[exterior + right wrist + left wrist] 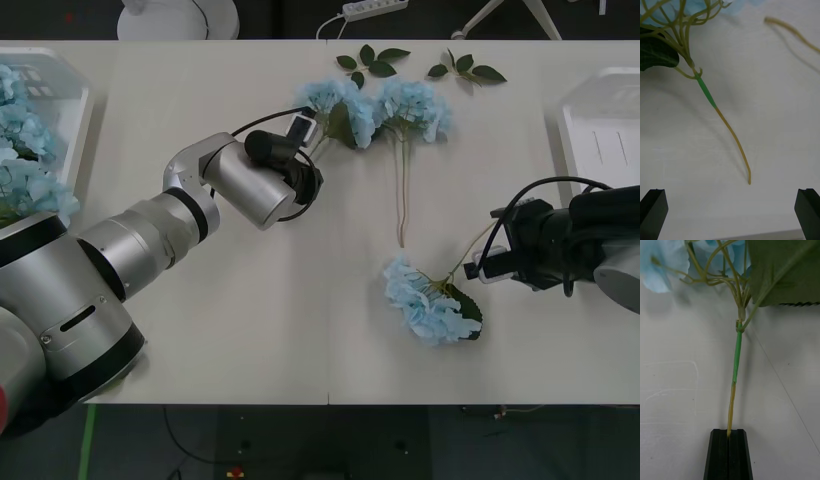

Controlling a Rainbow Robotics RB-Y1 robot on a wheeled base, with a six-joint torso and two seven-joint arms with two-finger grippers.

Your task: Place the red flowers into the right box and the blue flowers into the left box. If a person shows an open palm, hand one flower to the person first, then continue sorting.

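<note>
My left gripper (pixel 303 143) (pixel 729 433) is shut on the stalk (pixel 736 356) of a blue flower (pixel 335 105) at the table's middle back. A second blue flower (pixel 415 108) lies beside it, its long stalk pointing toward me. A third blue flower (pixel 430 302) lies near the front. Its stalk (pixel 732 135) ends just ahead of my open right gripper (pixel 490 262) (pixel 730 210), which touches nothing. The left box (pixel 75 95) at the far left holds several blue flowers (pixel 22 135). The right box (pixel 600 140) sits at the far right. The red flowers are out of view.
Two loose green leaf sprigs (pixel 370 62) (pixel 468 68) lie at the back of the table. A white power strip (pixel 375 8) and white stand bases sit on the floor beyond the far edge.
</note>
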